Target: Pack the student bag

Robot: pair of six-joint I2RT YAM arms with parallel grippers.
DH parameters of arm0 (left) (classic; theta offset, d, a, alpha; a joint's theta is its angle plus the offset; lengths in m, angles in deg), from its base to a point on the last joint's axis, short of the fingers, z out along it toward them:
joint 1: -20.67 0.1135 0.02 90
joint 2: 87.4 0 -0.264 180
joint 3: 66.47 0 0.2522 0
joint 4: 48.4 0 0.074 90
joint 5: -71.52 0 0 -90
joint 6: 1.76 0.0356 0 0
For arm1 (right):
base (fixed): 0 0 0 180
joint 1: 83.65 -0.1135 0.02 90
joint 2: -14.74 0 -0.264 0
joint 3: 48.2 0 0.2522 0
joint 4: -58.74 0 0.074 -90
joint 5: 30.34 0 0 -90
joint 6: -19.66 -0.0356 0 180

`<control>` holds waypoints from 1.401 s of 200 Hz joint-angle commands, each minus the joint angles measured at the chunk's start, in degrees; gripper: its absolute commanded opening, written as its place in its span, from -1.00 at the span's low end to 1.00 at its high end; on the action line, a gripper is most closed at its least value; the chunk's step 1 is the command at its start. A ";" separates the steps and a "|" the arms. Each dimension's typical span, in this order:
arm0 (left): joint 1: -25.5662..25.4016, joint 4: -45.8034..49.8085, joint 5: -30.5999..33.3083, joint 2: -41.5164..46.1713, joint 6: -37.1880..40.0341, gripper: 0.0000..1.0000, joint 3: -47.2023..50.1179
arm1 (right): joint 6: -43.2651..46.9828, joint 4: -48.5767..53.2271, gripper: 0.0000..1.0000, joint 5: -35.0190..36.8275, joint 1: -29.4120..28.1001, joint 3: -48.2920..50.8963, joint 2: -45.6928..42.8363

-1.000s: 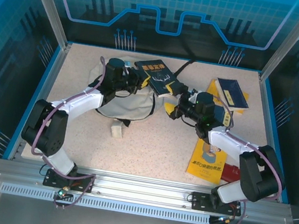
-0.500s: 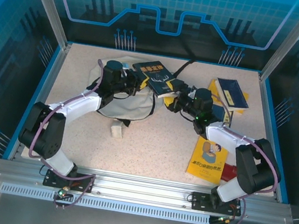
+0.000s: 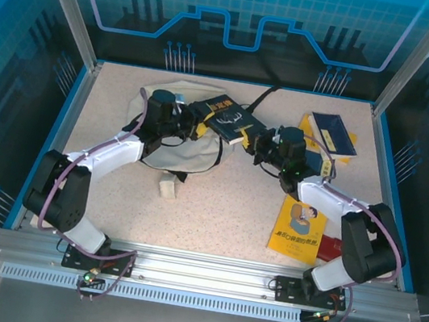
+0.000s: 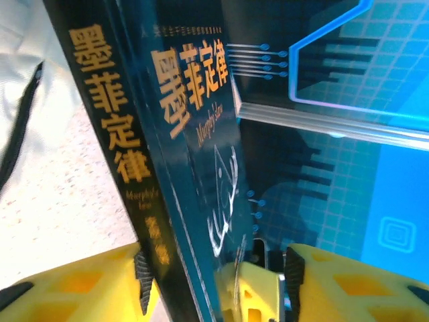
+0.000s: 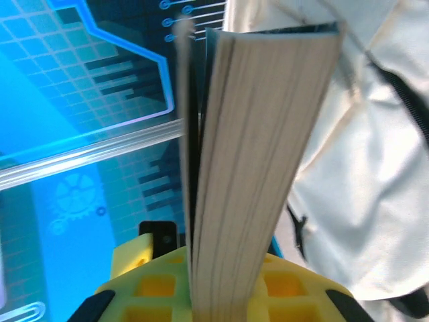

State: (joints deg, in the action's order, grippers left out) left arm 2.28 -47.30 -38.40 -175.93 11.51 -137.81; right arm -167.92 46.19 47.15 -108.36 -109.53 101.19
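The student bag (image 3: 174, 148) lies as a cream fabric heap at the back left of the table, under the left arm. A dark blue book with gold lettering (image 3: 228, 117) is lifted over its right edge, between the two grippers. My right gripper (image 3: 257, 142) is shut on the book's page edge (image 5: 255, 168), with bag fabric (image 5: 365, 168) behind it. My left gripper (image 3: 198, 122) stands open around the book's spine end (image 4: 188, 134): its pads (image 4: 143, 278) sit apart, and the right gripper's yellow finger shows between them. Cream bag fabric (image 4: 19, 60) is at the upper left.
A blue book on a yellow one (image 3: 331, 135) lies at the back right. A yellow picture book (image 3: 299, 230) and a red item (image 3: 332, 247) lie near the right arm's base. A small cream block (image 3: 168, 187) sits in front of the bag. The bag's black strap (image 3: 261, 96) runs to the back wall.
The right gripper moved in to the book and closed on its page edge. The left gripper, shut on the book before, has opened its jaws. The book shifted slightly right.
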 commanded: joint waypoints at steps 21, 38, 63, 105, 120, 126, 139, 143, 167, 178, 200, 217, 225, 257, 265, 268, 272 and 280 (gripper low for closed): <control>0.66 22.34 1.58 1.99 23.39 0.54 -5.19 | 16.64 16.94 -0.82 4.79 3.00 -2.50 -7.48; 0.64 32.71 4.04 0.68 34.43 0.60 -8.96 | 22.28 22.73 -0.82 5.51 4.37 -2.45 -10.01; 0.32 47.45 7.34 -3.26 48.32 0.62 -15.86 | 29.30 29.91 -0.82 7.29 5.60 -4.50 -13.59; -2.81 61.56 14.53 -8.26 61.55 0.55 -22.16 | 36.58 38.78 -0.81 9.85 6.21 -5.39 -18.38; -3.85 62.97 15.39 -9.46 63.77 0.54 -22.31 | 37.46 40.36 -0.81 10.41 6.51 -5.17 -19.58; -4.19 63.43 16.59 -10.07 64.12 0.54 -22.52 | 37.46 41.03 -0.81 10.43 6.74 -5.04 -19.85; -4.78 64.26 19.23 -12.13 63.83 0.54 -23.39 | 37.33 41.80 -0.81 10.18 7.03 -4.58 -20.25; -4.81 64.47 19.51 -12.87 63.79 0.54 -23.66 | 37.29 41.84 -0.81 10.08 7.13 -4.43 -20.32; -5.38 65.07 19.83 -17.58 63.11 0.53 -25.72 | 36.61 41.49 -0.81 9.28 7.22 -3.34 -20.45; -5.59 65.97 20.28 -19.80 63.02 0.53 -26.90 | 36.41 41.60 -0.81 9.09 7.25 -3.20 -20.45; -5.68 68.06 22.23 -23.90 62.14 0.52 -28.68 | 36.30 41.77 -0.81 9.00 7.22 -3.23 -20.45; -5.69 70.37 24.88 -26.88 61.32 0.46 -30.08 | 36.41 41.77 -0.81 8.82 7.24 -3.48 -20.24; -5.65 70.95 25.61 -27.96 61.02 0.42 -30.46 | 36.34 41.82 -0.81 8.67 7.23 -3.54 -20.06; -5.67 70.59 25.65 -28.79 60.69 0.04 -30.70 | 36.10 41.77 -0.81 8.12 7.22 -3.58 -19.49; -5.69 70.51 25.58 -28.67 60.71 -0.09 -30.82 | 36.03 41.70 -0.81 8.12 7.22 -3.49 -19.44; -5.69 70.50 25.55 -28.63 60.72 -0.13 -30.97 | 36.01 41.69 -0.81 8.07 7.22 -3.49 -19.40; -5.68 70.55 25.55 -28.50 60.73 -0.17 -31.13 | 36.01 41.69 -0.81 8.04 7.22 -3.49 -19.39; -5.66 70.70 25.57 -28.11 60.73 -0.21 -31.43 | 35.97 41.78 -0.81 8.03 7.22 -3.48 -19.39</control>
State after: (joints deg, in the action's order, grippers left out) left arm -3.19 19.86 -14.19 -203.73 72.21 -167.64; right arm -132.57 90.08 56.20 -101.62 -112.31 82.55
